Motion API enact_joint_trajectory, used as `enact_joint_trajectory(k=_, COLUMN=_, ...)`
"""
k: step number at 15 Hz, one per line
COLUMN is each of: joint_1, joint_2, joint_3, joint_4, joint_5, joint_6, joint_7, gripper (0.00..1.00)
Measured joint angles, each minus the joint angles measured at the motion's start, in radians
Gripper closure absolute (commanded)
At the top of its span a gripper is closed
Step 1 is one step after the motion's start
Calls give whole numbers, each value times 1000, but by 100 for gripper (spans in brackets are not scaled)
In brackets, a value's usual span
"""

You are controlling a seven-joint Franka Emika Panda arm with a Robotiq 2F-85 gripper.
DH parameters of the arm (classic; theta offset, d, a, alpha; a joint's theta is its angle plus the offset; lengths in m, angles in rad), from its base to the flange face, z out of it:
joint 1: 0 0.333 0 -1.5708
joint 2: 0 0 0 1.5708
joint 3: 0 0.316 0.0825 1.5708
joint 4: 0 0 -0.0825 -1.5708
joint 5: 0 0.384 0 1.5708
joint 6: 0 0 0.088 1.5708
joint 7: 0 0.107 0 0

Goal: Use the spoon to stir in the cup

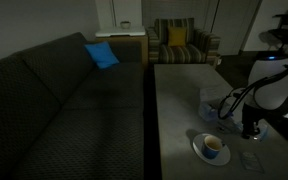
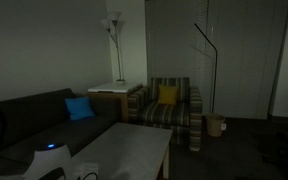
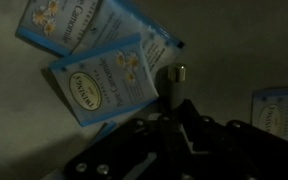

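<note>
Gripper [image 1: 250,130] jaws clenched on slim metal spoon [image 3: 174,85]; small round dark blue cup [image 1: 212,146] sits apart from it.
Ext view: cup w/ brownish inside stands on white plate-like saucer [image 1: 198,153] near front edge of grey worktop [image 1: 179,90]. Gripper hangs near it on the robot's side, not touching. Pale blue boxy item [image 1: 216,103] is behind the cup. Wrist view: spoon's shiny end pokes out past the jaws, over blue-and-white paper tea sachets [image 3: 99,80] lying flat on the worktop. Room is dim, so the spoon can't be made out in ext views.
</note>
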Motion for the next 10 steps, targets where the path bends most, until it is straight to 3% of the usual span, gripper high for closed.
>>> enact_joint_trajectory(k=5, joint_1=109, joint_2=-9, joint_3=-83, joint_4=-10, joint_5=-28, joint_6=-11, joint_7=100, gripper=96)
enact_joint_trajectory(k=10, joint_1=169, joint_2=-162, joint_3=-167, joint_4=-204, joint_5=-72, joint_6=0, joint_7=112, gripper=96)
